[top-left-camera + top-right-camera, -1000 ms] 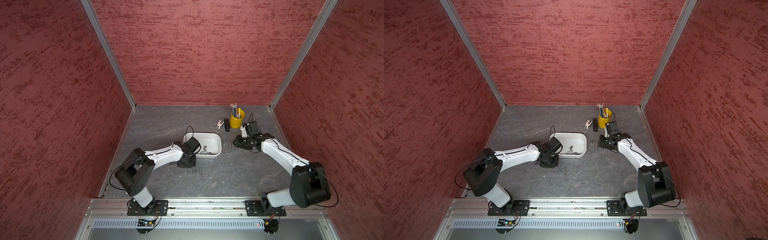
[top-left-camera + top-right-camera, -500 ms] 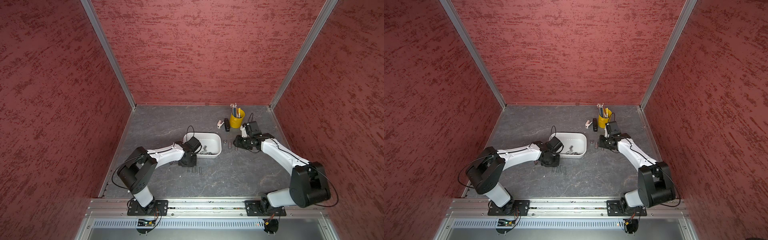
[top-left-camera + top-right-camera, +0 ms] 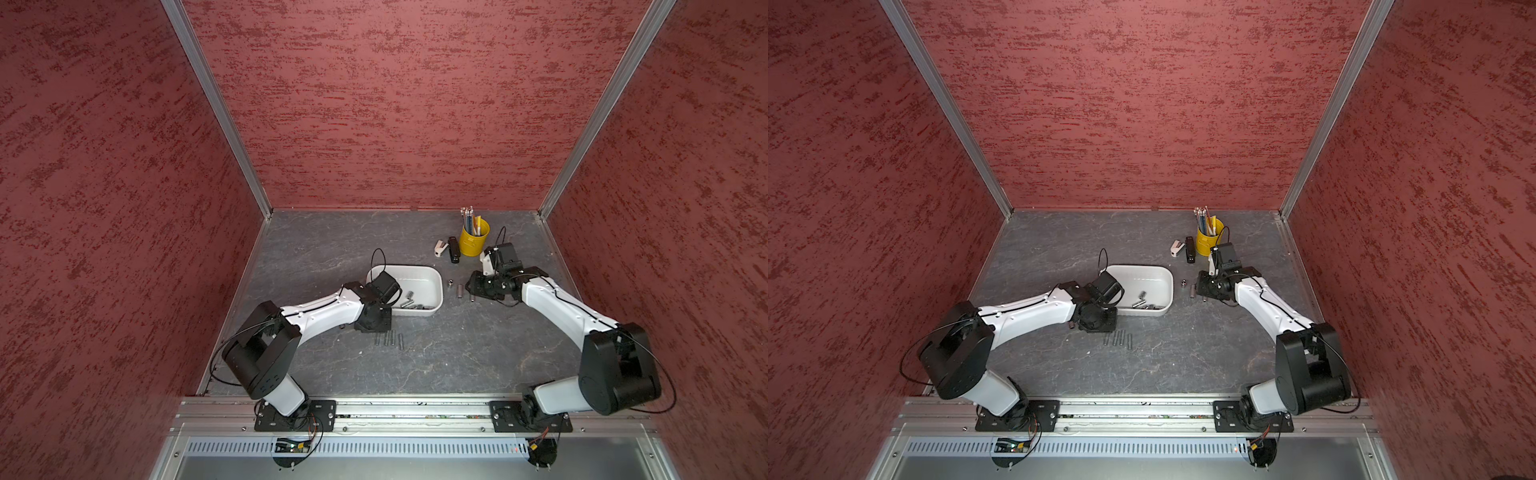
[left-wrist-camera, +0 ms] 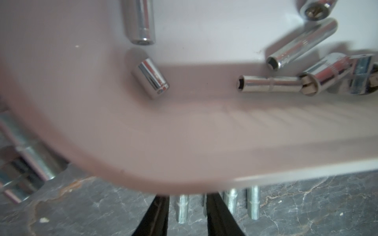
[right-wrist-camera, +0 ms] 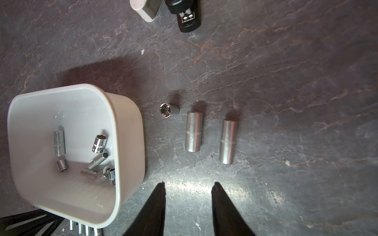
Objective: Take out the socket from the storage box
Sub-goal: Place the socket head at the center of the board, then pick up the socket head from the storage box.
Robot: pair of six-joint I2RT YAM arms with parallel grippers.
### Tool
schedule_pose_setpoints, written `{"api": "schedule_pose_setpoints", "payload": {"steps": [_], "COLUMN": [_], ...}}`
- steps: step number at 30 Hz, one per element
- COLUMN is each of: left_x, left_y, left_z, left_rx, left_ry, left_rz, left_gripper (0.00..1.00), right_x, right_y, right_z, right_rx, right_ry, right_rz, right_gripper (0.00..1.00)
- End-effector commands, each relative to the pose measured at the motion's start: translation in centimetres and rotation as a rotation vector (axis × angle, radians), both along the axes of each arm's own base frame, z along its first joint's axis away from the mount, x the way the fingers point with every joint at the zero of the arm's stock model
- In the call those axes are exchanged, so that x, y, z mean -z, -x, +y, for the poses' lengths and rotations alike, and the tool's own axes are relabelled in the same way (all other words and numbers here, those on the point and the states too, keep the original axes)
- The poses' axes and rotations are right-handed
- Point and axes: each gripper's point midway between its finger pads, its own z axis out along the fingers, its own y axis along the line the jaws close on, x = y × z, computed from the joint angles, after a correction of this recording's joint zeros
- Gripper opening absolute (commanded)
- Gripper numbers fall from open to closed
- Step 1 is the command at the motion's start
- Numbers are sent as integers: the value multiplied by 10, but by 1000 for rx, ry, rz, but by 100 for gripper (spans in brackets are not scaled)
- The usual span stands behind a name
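Observation:
The white storage box [image 3: 419, 282] [image 3: 1150, 280] sits mid-table with several chrome sockets [image 3: 411, 299] [image 5: 59, 143] in it. My left gripper [image 3: 377, 331] [image 4: 186, 202] is low at the box's near left corner, over a row of sockets [image 3: 388, 338] [image 3: 1119, 338] lying on the table. Its fingers [image 4: 157, 216] stand apart, and one socket [image 4: 182, 206] lies loose between them with a gap on each side. The box wall [image 4: 184, 132] fills most of the left wrist view. My right gripper [image 3: 473, 286] [image 5: 189, 185] is open and empty, to the right of the box [image 5: 126, 106].
Three sockets [image 5: 194, 134] [image 3: 460, 291] lie on the table between the box and my right gripper. A yellow pencil bucket [image 3: 473, 241], a black stapler [image 3: 454, 249] and a small white item [image 3: 440, 248] stand at the back right. Red walls enclose the table.
The left gripper's jaws have come apart from shut, and the socket now lies free on the table between them. The right arm has not moved.

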Motion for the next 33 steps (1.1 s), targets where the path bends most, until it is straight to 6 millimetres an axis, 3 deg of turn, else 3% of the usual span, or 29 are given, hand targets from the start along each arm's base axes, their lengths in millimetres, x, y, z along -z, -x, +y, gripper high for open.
{"api": "schedule_pose_setpoints", "payload": {"steps": [1, 4, 6, 9, 15, 19, 24, 28, 33], "left_x": [-30, -52, -61, -81, -112, -124, -131, -130, -128], "left_y": [-3, -6, -6, -5, -5, -8, -7, -7, -10], "left_z": [8, 46, 62, 86, 125, 129, 133, 131, 130], "left_rx": [-7, -136, -185, -243, -291, -290, -275, -264, -268], "left_ry": [-14, -68, -1, 55, 40, 74, 92, 111, 122], "left_rz": [-67, -139, -145, -177, -245, -273, -295, -303, -309], "left_gripper": [34, 34, 34, 35, 37, 37, 37, 38, 37], "right_x": [-9, -24, -35, -51, -53, -48, -29, -9, 11], "right_y": [2, 6, 8, 13, 11, 7, -3, -7, -9], "right_z": [10, 22, 35, 63, 135, 188, 237, 265, 284], "right_rx": [-42, -99, -138, -221, -358, -410, -450, -466, -458], "right_ry": [-8, 14, 17, 13, 17, 41, 51, 76, 97], "right_rz": [-5, -12, -29, -42, -10, 32, 80, 122, 150], "right_gripper": [40, 40, 40, 41, 42, 43, 43, 43, 43]}}
